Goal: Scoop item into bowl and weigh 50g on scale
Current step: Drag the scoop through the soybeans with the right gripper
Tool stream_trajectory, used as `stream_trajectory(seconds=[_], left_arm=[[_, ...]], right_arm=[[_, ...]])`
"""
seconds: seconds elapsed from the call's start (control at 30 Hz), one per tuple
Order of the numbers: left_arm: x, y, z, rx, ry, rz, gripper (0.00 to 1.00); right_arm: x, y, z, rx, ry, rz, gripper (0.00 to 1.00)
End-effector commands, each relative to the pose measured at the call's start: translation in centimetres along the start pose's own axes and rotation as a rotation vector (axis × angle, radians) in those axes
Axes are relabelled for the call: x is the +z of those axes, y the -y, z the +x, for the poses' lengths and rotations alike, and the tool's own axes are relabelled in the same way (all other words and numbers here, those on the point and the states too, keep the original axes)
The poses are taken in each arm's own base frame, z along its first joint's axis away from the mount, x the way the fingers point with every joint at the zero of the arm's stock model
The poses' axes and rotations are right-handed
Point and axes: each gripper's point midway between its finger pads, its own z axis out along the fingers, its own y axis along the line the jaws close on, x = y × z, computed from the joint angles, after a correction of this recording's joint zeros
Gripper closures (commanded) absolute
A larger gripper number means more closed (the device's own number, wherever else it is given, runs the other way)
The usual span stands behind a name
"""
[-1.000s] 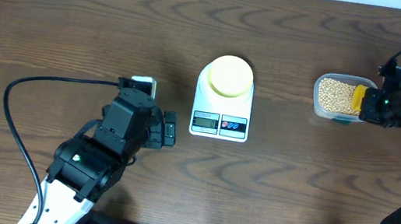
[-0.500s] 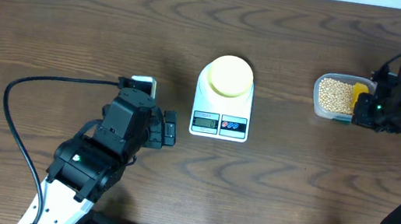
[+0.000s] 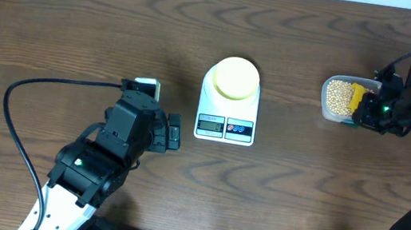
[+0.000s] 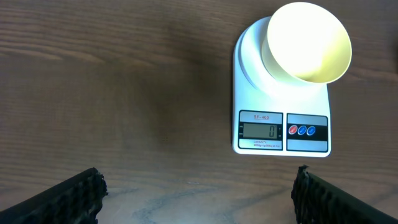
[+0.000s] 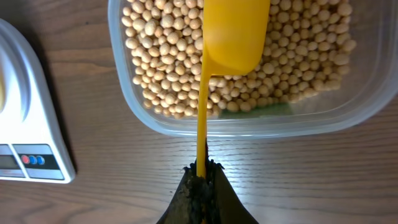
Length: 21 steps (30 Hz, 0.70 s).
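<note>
Open tabletop (image 3: 292,103) between scale (image 3: 227,112) and tub (image 3: 323,111), black cable (image 3: 49,82) across the left side

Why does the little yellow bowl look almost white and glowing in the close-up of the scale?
Left wrist view: the bowl is overexposed inside to near white, yet the scale shows a crisp 0. Overhead view: the same bowl looks evenly pale yellow, without glare. Right wrist view: beans and scoop are sharp, while the right gripper at the bottom edge is a dark shape.

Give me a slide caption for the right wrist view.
Right jaws pinch a yellow scoop by its handle above the tub of beans, scale at the left edge.
</note>
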Motion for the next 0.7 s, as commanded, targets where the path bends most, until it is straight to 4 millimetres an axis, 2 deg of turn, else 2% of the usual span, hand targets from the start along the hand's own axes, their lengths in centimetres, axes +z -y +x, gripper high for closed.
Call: stream_trajectory(seconds=[0.0, 0.13, 0.3, 0.67], left_arm=[[0.0, -0.1, 0.0, -0.013, 0.0, 0.0, 0.02], [0.0, -0.1, 0.0, -0.013, 0.0, 0.0, 0.02], [0.0, -0.1, 0.0, -0.013, 0.0, 0.0, 0.02], [0.0, -0.1, 0.0, -0.013, -0.001, 0.0, 0.02]], right_arm=[[0.3, -1.1, 0.5, 0.049, -0.01, -0.081, 0.99], [0.4, -0.5, 0.9, 0.1, -0.015, -0.104, 0.99], [0.2, -1.1, 1.1, 0.158, -0.003, -0.251, 0.99], [-0.3, -1.7, 0.9, 0.178, 0.007, -0.327, 0.99]])
